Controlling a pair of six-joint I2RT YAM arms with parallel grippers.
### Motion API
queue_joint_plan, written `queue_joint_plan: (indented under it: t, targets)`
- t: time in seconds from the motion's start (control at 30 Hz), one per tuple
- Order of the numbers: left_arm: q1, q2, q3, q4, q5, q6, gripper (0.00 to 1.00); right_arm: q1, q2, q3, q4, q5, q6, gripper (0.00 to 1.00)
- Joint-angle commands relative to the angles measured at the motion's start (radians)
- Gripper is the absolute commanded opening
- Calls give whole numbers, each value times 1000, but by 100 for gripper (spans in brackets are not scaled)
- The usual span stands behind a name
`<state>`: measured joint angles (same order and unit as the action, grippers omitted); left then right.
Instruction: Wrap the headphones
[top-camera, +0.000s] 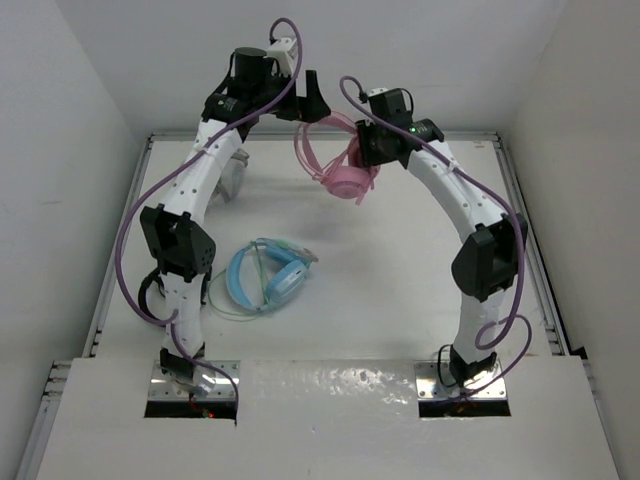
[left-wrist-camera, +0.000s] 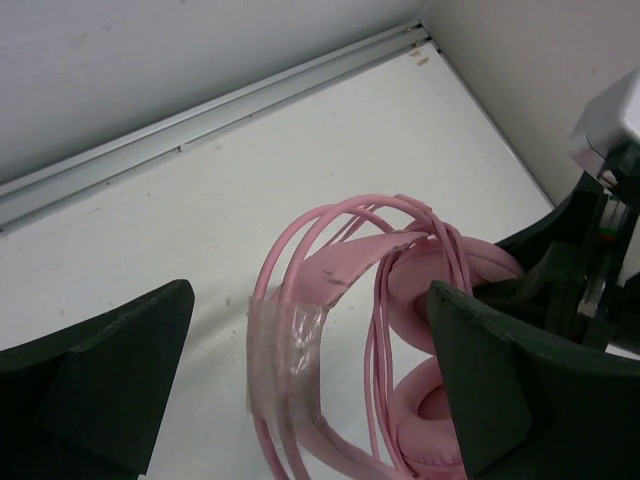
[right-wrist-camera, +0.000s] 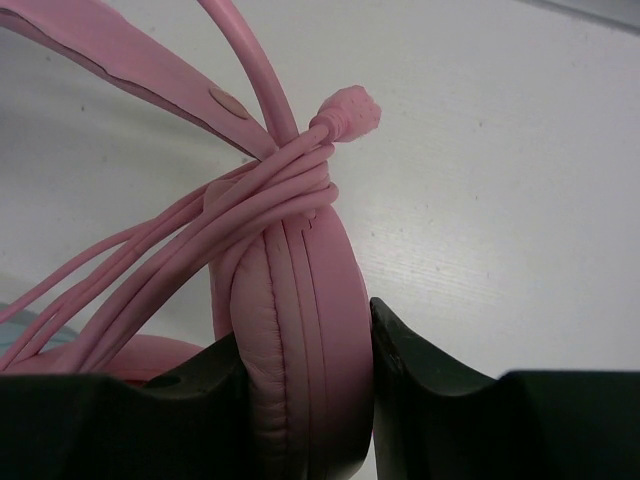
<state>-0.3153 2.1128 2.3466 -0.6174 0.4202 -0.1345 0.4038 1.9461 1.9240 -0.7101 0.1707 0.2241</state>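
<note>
Above the far middle of the white surface (top-camera: 400, 260), one set of pink over-ear headphones (top-camera: 345, 180) with padded round cups is held up between the two tools. Its long axis runs diagonally: the pink headband (left-wrist-camera: 345, 265) arcs toward the far left and the cups lie toward the near right. The thin pink cable (right-wrist-camera: 200, 250) is wound in several loops along the headband, and its plug end (right-wrist-camera: 350, 110) projects free above one padded ear cup (right-wrist-camera: 300, 340). A patch of clear tape (left-wrist-camera: 285, 340) covers part of the headband.

The right tool (right-wrist-camera: 305, 390) is closed on that ear cup, one finger pressed against each flat side. The left tool (left-wrist-camera: 310, 290) stands wide apart, its two fingers straddling the headband and cable loops and gripping nothing. The headphones hang clear of the surface.

One set of light-blue over-ear headphones (top-camera: 265, 278) lies flat on the surface, well apart, nearer the left arm.
</note>
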Motion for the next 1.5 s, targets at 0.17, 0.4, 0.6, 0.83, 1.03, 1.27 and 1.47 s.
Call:
queue_joint_plan:
  t: [0.17,0.4,0.6,0.83,1.03,1.27,1.47]
  targets:
    - [-1,-53,40,41,-8,44,100,-167,-23,9,3,-86,118,0]
    - [1,-53,37,36,-24,38,100,-260,3,-11,8,-128,67,0]
    - [1,-60,36,25,-27,49,100,-362,46,-8,1,-154,69,0]
    - [1,-60,36,21,-26,53,100,-444,68,0,0,-151,106,0]
    - [1,-62,37,18,-21,53,100,-505,68,-23,-3,-93,132,0]
    - [1,-60,34,5,-18,58,100,-513,109,39,-57,10,113,0]
    - [1,-60,34,-2,-18,61,100,-481,96,-43,-19,257,208,0]
